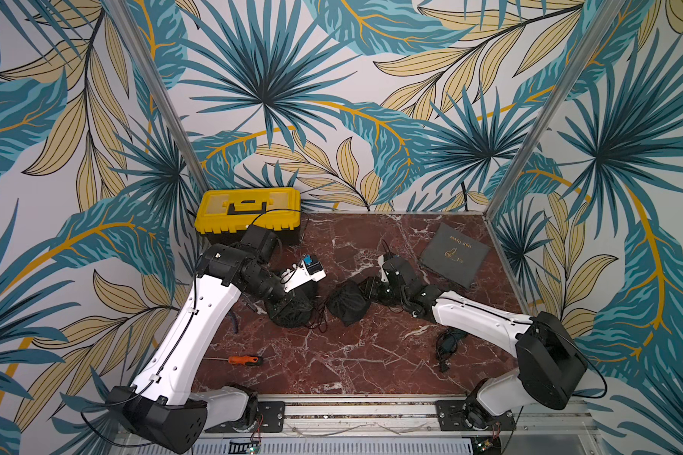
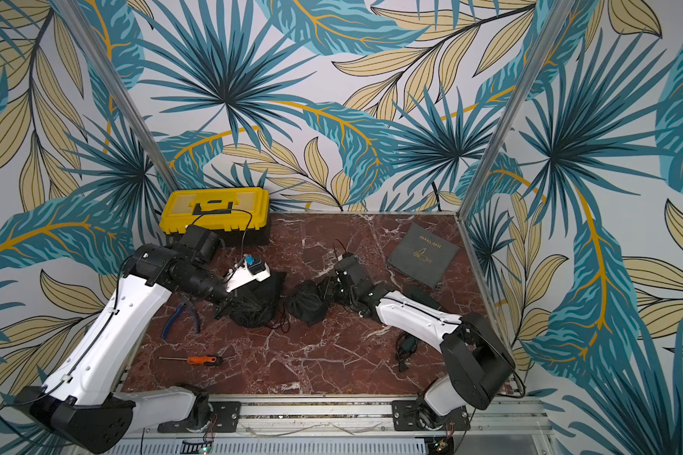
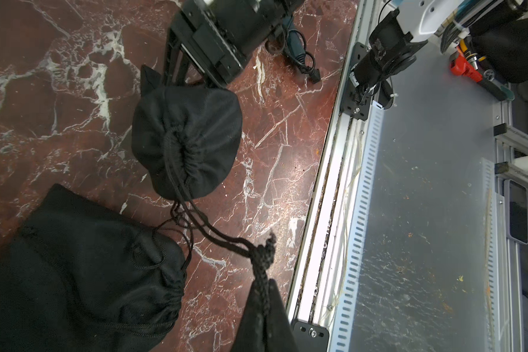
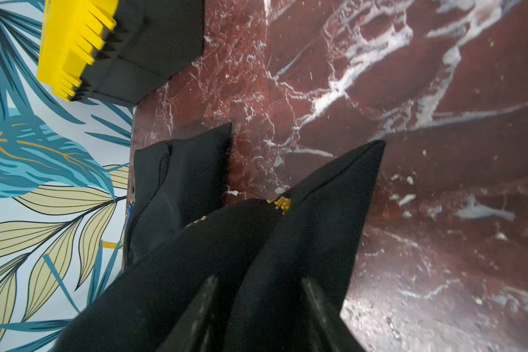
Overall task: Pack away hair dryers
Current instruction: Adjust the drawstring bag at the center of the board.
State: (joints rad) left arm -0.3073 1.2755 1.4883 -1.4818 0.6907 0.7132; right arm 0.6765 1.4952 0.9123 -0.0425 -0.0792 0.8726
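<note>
Far from the yellow toolbox (image 1: pixel 248 212), beside the right arm (image 1: pixel 478 315): teal hair dryer (image 1: pixel 448 344) flat on the table (image 1: pixel 351 362), cord bunched round it. From the left wrist only: left gripper (image 3: pixel 264 289) clamped on the string (image 3: pixel 220 237) of the round black pouch (image 3: pixel 186 140). From the right wrist only: right gripper (image 4: pixel 258 279), fingers (image 4: pixel 206 304) apart, black cloth (image 4: pixel 317 213) between, can't tell if squeezing. Nearer the toolbox, blue pliers (image 2: pixel 178 315), head tucked under the left arm (image 2: pixel 107 327).
</note>
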